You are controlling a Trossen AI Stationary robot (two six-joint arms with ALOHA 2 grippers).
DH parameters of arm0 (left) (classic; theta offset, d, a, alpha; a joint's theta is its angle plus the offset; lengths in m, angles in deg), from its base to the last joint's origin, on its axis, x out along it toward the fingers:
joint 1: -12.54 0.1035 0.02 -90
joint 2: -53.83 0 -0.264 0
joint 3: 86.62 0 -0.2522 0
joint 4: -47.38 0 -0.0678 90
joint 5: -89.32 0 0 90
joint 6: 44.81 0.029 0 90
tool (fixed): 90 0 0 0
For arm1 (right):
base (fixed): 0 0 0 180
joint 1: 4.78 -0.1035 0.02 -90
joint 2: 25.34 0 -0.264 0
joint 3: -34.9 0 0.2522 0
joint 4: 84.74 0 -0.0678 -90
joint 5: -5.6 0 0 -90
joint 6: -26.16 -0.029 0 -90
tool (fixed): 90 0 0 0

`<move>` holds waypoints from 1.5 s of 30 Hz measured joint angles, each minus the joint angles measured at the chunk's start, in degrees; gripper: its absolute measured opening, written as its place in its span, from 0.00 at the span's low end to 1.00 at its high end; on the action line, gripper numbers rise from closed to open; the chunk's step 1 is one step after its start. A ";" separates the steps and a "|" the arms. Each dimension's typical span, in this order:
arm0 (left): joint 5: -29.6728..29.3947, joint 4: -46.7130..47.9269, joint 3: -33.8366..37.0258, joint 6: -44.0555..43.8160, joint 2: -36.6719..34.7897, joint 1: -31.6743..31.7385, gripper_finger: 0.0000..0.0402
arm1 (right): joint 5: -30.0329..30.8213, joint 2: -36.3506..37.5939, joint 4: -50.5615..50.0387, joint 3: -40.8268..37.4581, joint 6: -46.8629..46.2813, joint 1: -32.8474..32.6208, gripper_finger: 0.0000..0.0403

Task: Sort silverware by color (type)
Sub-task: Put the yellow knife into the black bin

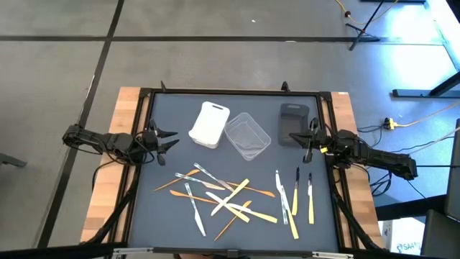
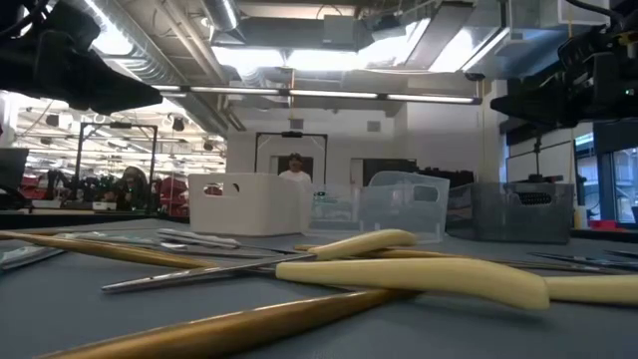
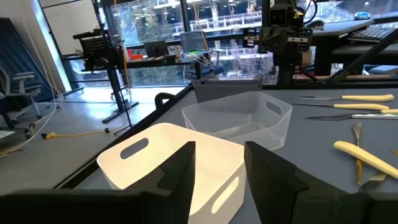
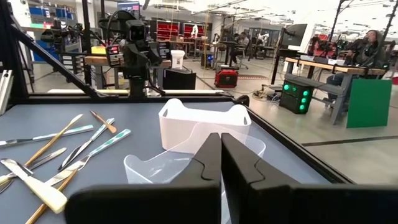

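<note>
The silverware lies loose on the dark mat. A crossed pile of clear, yellow and tan-orange pieces (image 1: 215,196) sits near the front middle, and a smaller row (image 1: 295,198) lies to its right. In the low view a tan-orange piece (image 2: 419,276) lies closest. My left gripper (image 1: 164,140) hovers level at the mat's left edge, open, with the white tub (image 3: 174,163) just ahead of its fingers (image 3: 186,171). My right gripper (image 1: 310,140) hovers level at the right edge, shut and empty (image 4: 221,163), beside the dark grey tub (image 1: 293,124).
Three tubs stand in a row across the far half of the mat: the white tub (image 1: 209,124), a clear tub (image 1: 248,135) and the dark grey tub. A black frame (image 1: 144,93) borders the mat. People and desks show in the room beyond.
</note>
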 joint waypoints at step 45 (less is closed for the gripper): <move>0.00 -0.22 0.00 -0.11 -0.02 -0.02 0.33 | -5.24 -8.77 0.71 19.08 -28.65 -0.06 0.57</move>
